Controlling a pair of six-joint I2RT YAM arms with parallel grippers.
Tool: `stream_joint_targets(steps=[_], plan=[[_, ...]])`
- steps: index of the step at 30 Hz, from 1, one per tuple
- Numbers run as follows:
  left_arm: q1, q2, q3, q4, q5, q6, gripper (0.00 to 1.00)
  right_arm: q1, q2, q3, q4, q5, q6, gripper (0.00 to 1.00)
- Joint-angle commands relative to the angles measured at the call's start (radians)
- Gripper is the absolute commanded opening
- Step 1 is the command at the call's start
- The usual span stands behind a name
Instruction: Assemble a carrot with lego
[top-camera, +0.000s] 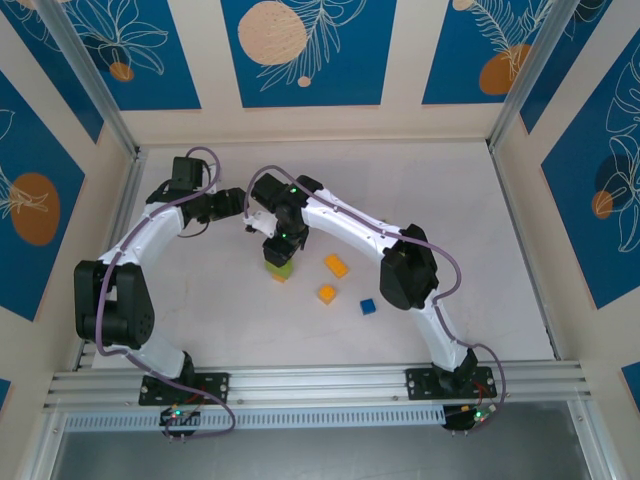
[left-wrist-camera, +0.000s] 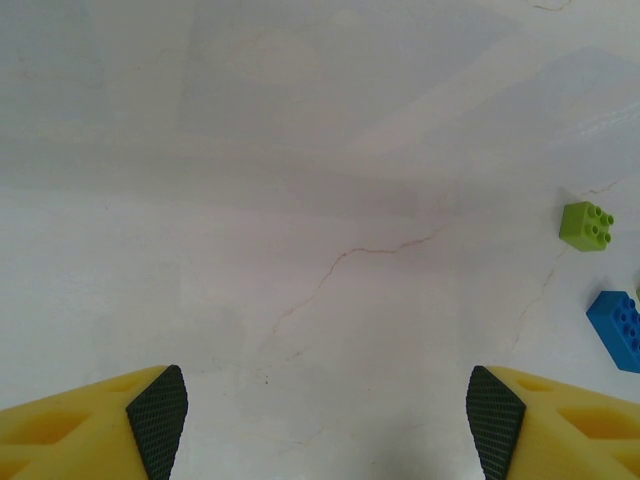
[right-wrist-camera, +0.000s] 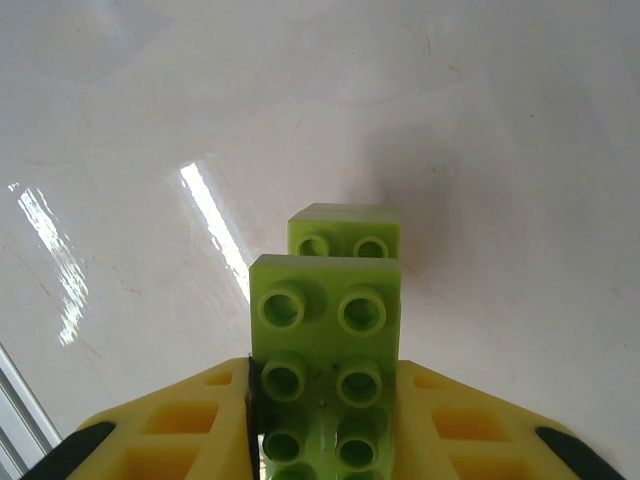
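Gripping a lime green lego brick (right-wrist-camera: 325, 300) by its long sides: right gripper (right-wrist-camera: 325, 385), jaws narrowed onto it, studs toward the wrist camera. Second lime brick (right-wrist-camera: 345, 232) sits just past its far end; cannot tell if the two are joined. From the top view the held green piece is at mid-table, with a bit of orange at its base. Orange brick (top-camera: 336, 265), smaller orange brick (top-camera: 326, 293) and blue brick (top-camera: 367, 306) lie loose to its right, apart from each other. Left gripper (left-wrist-camera: 325, 410) wide open, holding nothing, over bare table (left-wrist-camera: 300, 200); small lime cube (left-wrist-camera: 587, 225) and blue piece (left-wrist-camera: 617, 328) at that view's right edge
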Motion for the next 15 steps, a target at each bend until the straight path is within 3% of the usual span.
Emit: stream_joint_targets(steps=[1,15], plan=[[0.018,-0.019,-0.006,0.012,0.015,-0.004,0.76,-0.001,0.011,0.012,-0.044,-0.023,0.02,0.32],[0.018,-0.016,-0.005,0.014,0.015,-0.003,0.76,-0.011,-0.036,0.044,-0.045,-0.004,0.034,0.32]])
